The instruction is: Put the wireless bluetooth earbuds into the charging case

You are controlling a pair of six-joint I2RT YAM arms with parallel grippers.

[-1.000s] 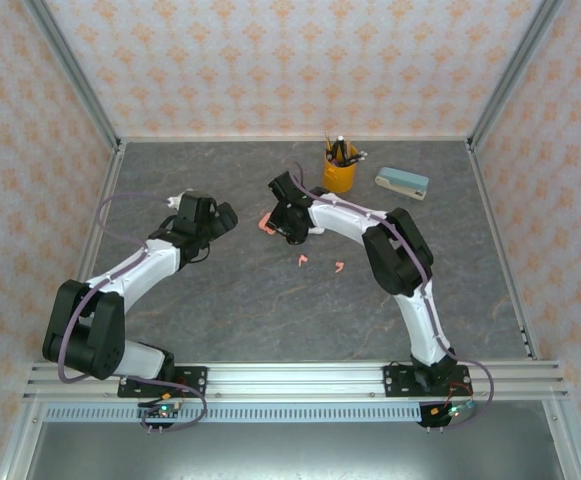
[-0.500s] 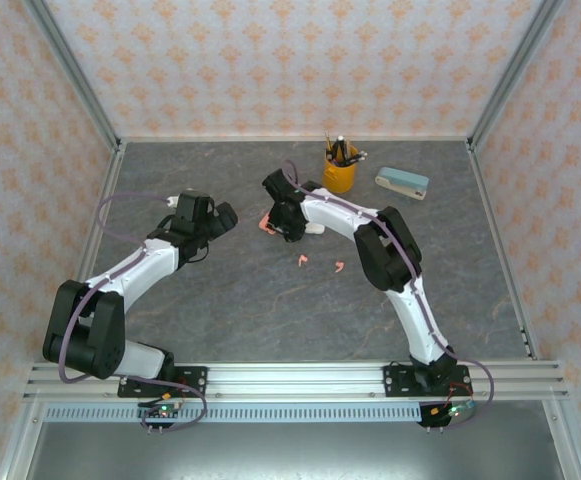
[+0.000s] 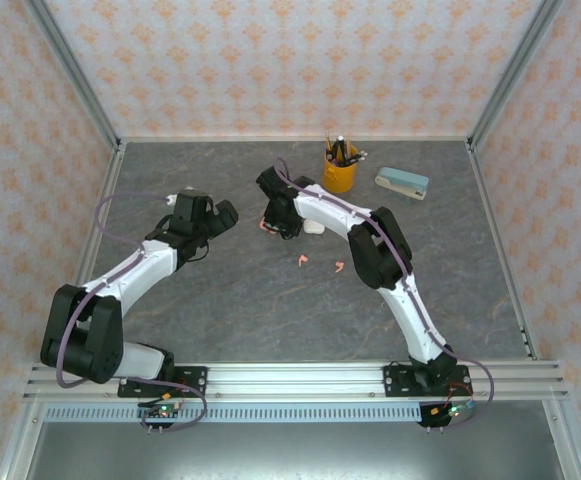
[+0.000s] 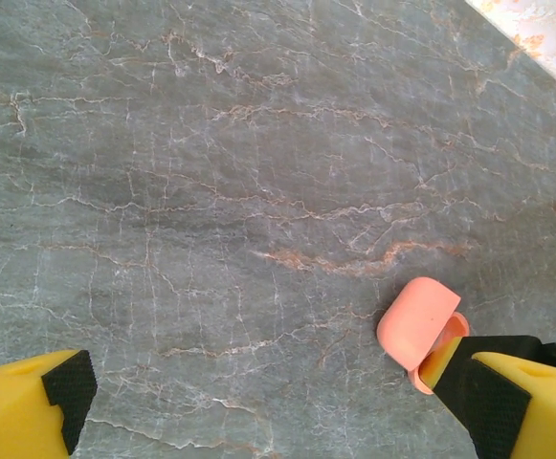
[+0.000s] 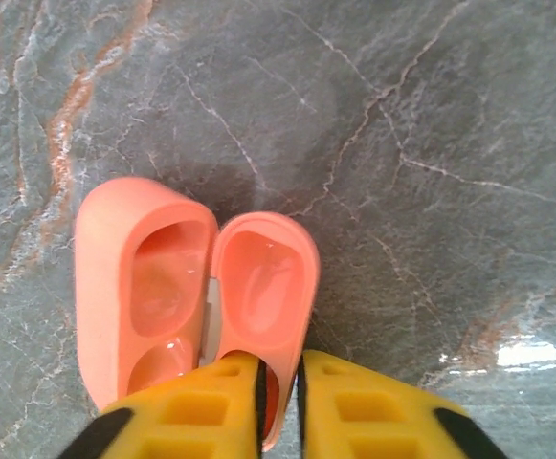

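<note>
Salmon plastic: the pink charging case (image 5: 196, 296) lies hinged open on the tabletop (image 5: 431, 143), both hollows facing up and empty. On the right arm (image 3: 390, 255) the right jaws are nearly closed and pinch the rim of the case half straight ahead of them. The yellow fingers (image 5: 373, 416) sit one on each side of that thin wall, with only a slit between them. The thicker half sits just left of those jaws, resting on the tabletop alone.

On the left arm (image 3: 130, 275) the left jaws are spread as wide as they go and hold nothing. Their finger pads (image 4: 67, 382) frame bare stone. The same case sits just ahead of their right-hand finger and is partly hidden behind the right arm's finger; I can't tell if the case and the left arm's finger touch.

From the top view the case lies between the two sets of jaws, tight against the right ones, with a small gap to the left ones. A white case (image 3: 313, 227) sits just beside the right wrist, on the side away from the left jaws. A pink earbud (image 3: 302, 262) and a second pink earbud (image 3: 338, 266) lie loose, back toward the bases from the right jaws and clear of them.

Clearance: a yellow cup of pens (image 3: 339, 172) and a teal-and-white block (image 3: 402, 182) stand beyond the right jaws, near the tabletop's far edge and well apart from them. There is open grey veined stone beyond the left jaws and back toward the mounting rail (image 3: 290, 378). Aluminium posts and orange-patterned walls (image 3: 270, 60) close in three sides.
</note>
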